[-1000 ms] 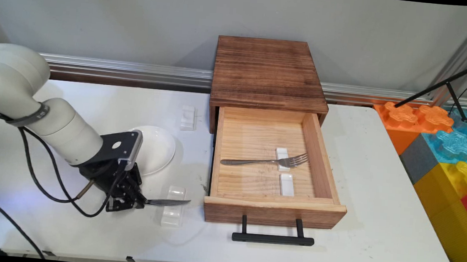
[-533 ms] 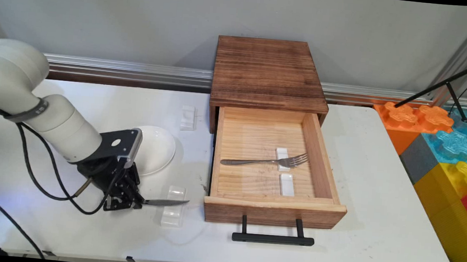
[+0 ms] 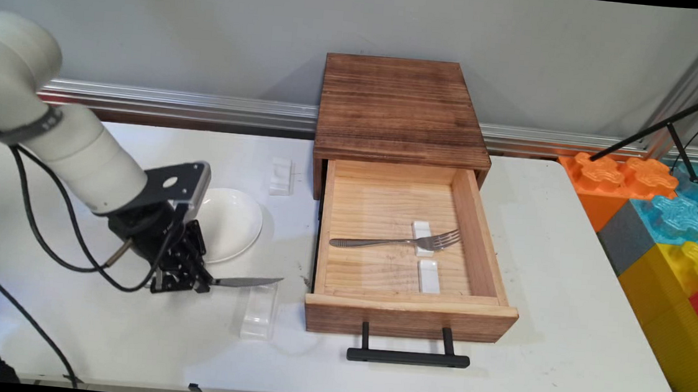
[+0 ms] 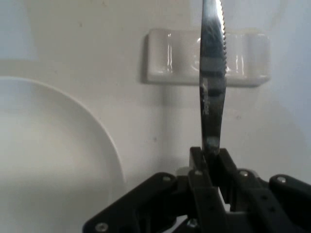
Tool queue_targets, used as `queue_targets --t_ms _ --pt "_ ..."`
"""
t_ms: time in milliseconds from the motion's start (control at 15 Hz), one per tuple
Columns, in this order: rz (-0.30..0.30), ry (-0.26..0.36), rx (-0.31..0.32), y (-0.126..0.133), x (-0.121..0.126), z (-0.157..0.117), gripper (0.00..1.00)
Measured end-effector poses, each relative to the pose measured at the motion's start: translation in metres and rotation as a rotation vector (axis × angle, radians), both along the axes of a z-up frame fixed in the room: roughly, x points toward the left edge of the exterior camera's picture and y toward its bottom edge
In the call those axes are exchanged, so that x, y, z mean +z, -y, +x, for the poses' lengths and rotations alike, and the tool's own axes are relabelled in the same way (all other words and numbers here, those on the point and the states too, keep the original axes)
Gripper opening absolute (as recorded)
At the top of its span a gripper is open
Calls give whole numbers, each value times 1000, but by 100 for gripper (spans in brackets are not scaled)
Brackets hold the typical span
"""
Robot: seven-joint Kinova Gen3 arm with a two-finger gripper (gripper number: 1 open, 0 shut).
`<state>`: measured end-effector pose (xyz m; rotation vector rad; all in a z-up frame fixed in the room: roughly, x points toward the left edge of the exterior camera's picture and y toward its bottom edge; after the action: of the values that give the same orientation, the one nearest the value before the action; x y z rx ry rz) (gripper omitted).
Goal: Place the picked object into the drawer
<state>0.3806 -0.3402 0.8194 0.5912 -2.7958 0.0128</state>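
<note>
While your gripper (image 3: pixel 196 282) stays clamped on the knife (image 3: pixel 247 282) handle above the rest (image 3: pixel 258 315) near the desk's front edge, note stiff, slippery steel; grip firmly.

A white robot arm (image 3: pixel 72 149) made of rounded tube-shaped segments is showing a dark band around one joint. Just behind the pincer (image 3: pixel 196 280), a flat black bracket (image 3: pixel 172 188) with a small round hole and a grey edge is capping the wrist. Black cables (image 3: pixel 41 234) are hanging below. The pincer's black linkage is showing small silver screws (image 4: pixel 101 226).
</note>
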Motion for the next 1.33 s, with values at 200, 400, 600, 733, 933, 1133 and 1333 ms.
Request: queue_targets --t_ms 200,400,600,733,933,1133,1333 --pt "1 10 13 5 24 -1 0" --pt "-8 10 10 11 49 -4 0" --pt "-20 8 7 19 71 -11 0" --pt "-26 2 7 26 86 -19 0" --pt "-29 -7 15 34 99 -33 0" --pt "-26 -23 21 44 112 -54 0" --pt "-17 -48 23 53 119 -76 0"
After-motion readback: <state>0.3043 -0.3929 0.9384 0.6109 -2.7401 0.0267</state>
